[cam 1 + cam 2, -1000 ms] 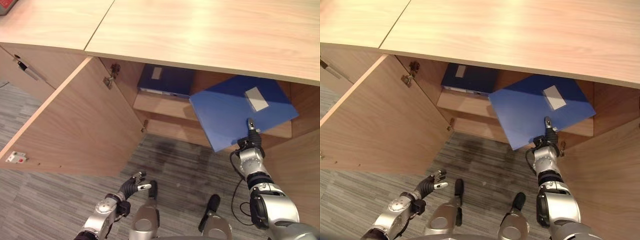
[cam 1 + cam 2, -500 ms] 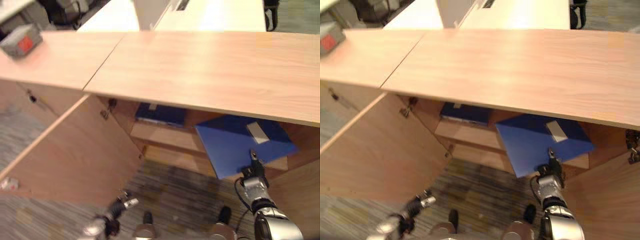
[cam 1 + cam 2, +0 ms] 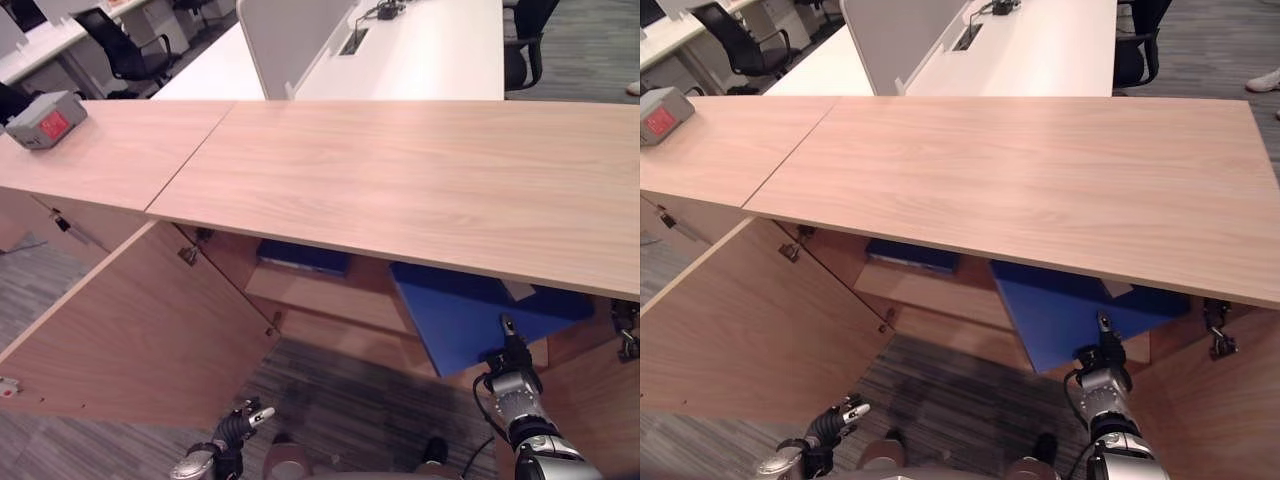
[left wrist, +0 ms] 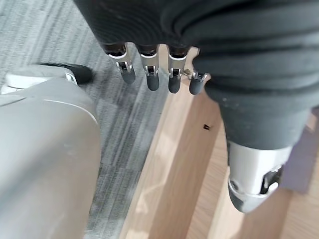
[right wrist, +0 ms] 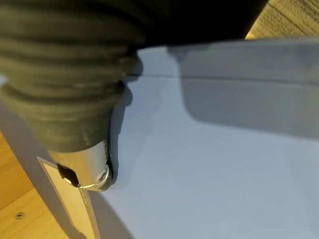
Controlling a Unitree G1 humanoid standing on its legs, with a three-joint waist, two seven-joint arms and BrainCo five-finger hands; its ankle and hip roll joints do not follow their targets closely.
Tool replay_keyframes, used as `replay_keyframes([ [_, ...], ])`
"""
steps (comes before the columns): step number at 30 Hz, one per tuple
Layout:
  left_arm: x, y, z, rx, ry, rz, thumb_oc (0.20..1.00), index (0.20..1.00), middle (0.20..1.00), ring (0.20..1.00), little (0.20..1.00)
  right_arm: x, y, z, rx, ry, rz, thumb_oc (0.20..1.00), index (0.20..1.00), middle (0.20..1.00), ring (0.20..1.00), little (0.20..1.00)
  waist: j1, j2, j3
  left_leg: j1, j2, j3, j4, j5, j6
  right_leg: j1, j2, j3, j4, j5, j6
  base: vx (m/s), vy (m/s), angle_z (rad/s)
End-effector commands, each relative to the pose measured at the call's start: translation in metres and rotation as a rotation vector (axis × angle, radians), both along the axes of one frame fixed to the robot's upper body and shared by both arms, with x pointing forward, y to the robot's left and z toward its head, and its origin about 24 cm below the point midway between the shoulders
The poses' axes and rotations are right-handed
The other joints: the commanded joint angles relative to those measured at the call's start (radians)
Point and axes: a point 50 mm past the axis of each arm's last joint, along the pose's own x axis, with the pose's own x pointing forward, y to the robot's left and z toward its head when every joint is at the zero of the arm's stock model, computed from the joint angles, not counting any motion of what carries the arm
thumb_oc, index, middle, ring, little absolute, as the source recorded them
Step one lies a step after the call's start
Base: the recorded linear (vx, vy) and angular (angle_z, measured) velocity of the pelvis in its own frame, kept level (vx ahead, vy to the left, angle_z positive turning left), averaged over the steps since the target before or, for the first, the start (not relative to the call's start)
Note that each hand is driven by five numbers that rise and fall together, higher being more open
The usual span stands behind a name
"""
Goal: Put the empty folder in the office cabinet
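**Blue folder half under the cabinet top, right hand at its near edge**

The blue folder (image 3: 470,315) sits in the lower right of the left eye view, tilted, its far part under the overhanging wooden top (image 3: 420,170) and resting on the cabinet shelf (image 3: 330,300), its near corner jutting out over the floor. A pale label (image 3: 1118,289) shows at its far edge, just below the top's rim. The right hand (image 3: 508,352) comes up from the lower right and meets the folder's near edge, one dark-tipped finger lying on the blue cover. In the right wrist view the thumb (image 5: 88,172) lies against the cover beside the label; whether the other fingers curl round the edge cannot be told, since they are under the folder.

Further left on the same shelf, at the frame's centre, a darker blue folder (image 3: 303,257) lies flat, well apart from the first. The open cabinet door (image 3: 140,330) swings out across the lower left. The left hand (image 3: 240,430) hangs at the bottom left above the grey carpet (image 3: 330,400), its fingers (image 4: 149,74) open and the thumb well apart from them, holding nothing. A grey box with a red patch (image 3: 45,118) stands on the top at the upper left.
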Motion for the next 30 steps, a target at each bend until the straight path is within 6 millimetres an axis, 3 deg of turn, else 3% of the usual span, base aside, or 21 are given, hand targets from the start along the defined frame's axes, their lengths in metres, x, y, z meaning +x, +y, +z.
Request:
replay_keyframes([
  [1,0.003,0.020,0.009,0.091,-0.044,-0.033,1.000,1.000,1.000,1.000,1.000,0.036,0.008,0.032,-0.002,-0.184,0.023,0.200,0.200,0.200,0.200,0.200,0.029,-0.001,0.000,-0.010,-0.005,-0.009,0.072,-0.061,0.037,0.088,-0.009,0.044,0.007,-0.160,0.085,0.18,0.036,-0.60],
  [11,-0.019,0.029,0.002,0.134,0.026,-0.062,1.000,1.000,1.000,1.000,1.000,0.050,0.034,0.030,0.061,-0.200,0.074,0.200,0.200,0.200,0.200,0.200,0.041,-0.031,-0.031,0.091,-0.032,0.050,0.024,-0.092,0.066,0.096,-0.032,0.098,0.016,-0.130,0.106,0.11,0.058,-0.25],
  [19,-0.020,0.032,0.004,0.140,0.026,-0.061,1.000,1.000,1.000,1.000,1.000,0.076,0.032,0.059,0.079,-0.299,0.033,0.200,0.200,0.200,0.200,0.200,0.050,-0.034,-0.039,0.115,-0.049,0.067,0.017,-0.115,0.083,0.082,-0.057,0.100,0.032,-0.118,0.123,0.02,0.023,-0.08],
  [22,-0.020,0.033,0.005,0.139,0.019,-0.082,1.000,1.000,1.000,1.000,1.000,0.097,0.016,0.094,0.064,-0.397,-0.020,0.200,0.200,0.200,0.200,0.200,0.059,-0.028,-0.040,0.112,-0.053,0.068,0.017,-0.118,0.084,0.071,-0.065,0.099,0.039,-0.114,0.132,0.02,0.004,-0.05],
  [23,-0.019,0.032,0.006,0.138,0.016,-0.082,1.000,1.000,1.000,1.000,1.000,0.097,0.015,0.095,0.063,-0.399,-0.021,0.200,0.200,0.200,0.200,0.200,0.060,-0.027,-0.038,0.111,-0.054,0.068,0.017,-0.118,0.085,0.069,-0.065,0.099,0.039,-0.114,0.133,-0.01,0.004,-0.05],
  [28,-0.011,0.028,0.008,0.127,0.004,-0.133,1.000,1.000,1.000,1.000,1.000,0.130,-0.019,0.193,0.016,-0.645,-0.132,0.200,0.200,0.200,0.200,0.200,0.075,-0.002,-0.009,0.058,-0.061,0.056,0.022,-0.106,0.081,0.005,-0.083,0.092,0.074,-0.112,0.143,-0.05,0.005,0.02],
  [29,-0.008,0.027,0.009,0.124,-0.003,-0.144,1.000,1.000,1.000,1.000,1.000,0.132,-0.025,0.207,0.007,-0.675,-0.147,0.200,0.200,0.200,0.200,0.200,0.078,0.004,0.000,0.042,-0.062,0.053,0.025,-0.102,0.079,-0.014,-0.088,0.093,0.085,-0.112,0.144,-0.08,0.001,0.06],
  [30,-0.008,0.026,0.009,0.123,-0.004,-0.144,1.000,1.000,1.000,1.000,1.000,0.132,-0.026,0.208,0.007,-0.676,-0.147,0.200,0.200,0.200,0.200,0.200,0.078,0.004,0.000,0.040,-0.062,0.053,0.025,-0.102,0.079,-0.016,-0.088,0.094,0.087,-0.113,0.144,-0.10,0.014,0.09],
])
